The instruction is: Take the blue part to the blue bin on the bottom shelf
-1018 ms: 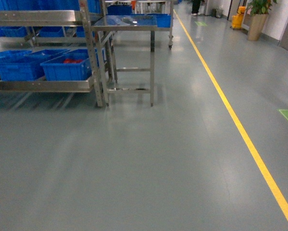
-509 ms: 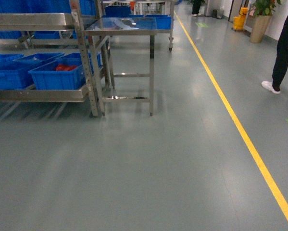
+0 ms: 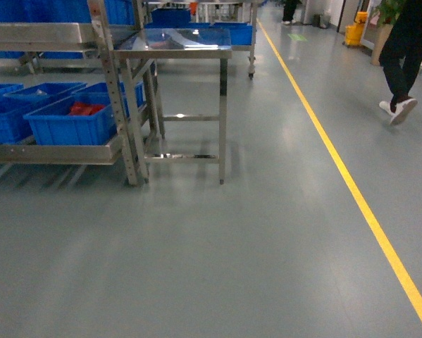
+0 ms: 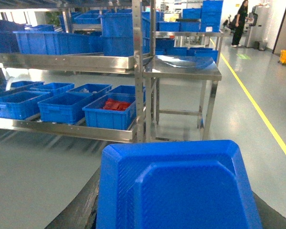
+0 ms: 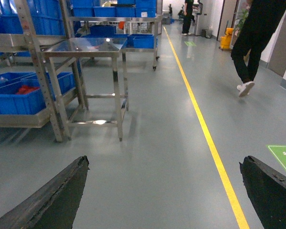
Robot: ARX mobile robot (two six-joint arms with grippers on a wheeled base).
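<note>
Rack: we see the bottom shelf (image 3: pixel 52 153) at far left, crates in a row on it.
Table: a steel table (image 3: pixel 174 49) stands just right of the rack.
Floor line (image 3: pixel 337 165): right of the table, running away from us.
Person (image 3: pixel 404 49): right of the line.

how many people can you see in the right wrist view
2: one person walking at right, close by; another person far down the aisle, past the yellow line. Others may be hidden.
</note>
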